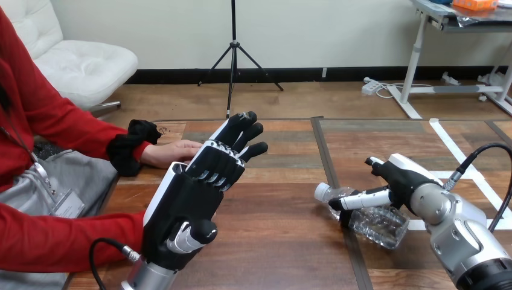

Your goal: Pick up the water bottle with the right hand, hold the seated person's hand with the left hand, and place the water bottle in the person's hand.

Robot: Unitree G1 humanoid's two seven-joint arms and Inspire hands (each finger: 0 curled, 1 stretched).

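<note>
Wooden table (284,254) on my feed, with one water bottle (377,225) lying on its side at lower right. It's thin clear plastic, so probably light, squishy and slippery. I'd grab it mid-body. Right hand (398,181) has a straight finger across it, not wrapped round. Left hand (193,193) is centre-left, fingers open, in front of the one person's hand (172,152).

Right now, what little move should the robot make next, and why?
Probably close the right hand round the bottle: it lies on its side on the table, a finger across it but the thumb apart, so nothing grips it yet.
</note>
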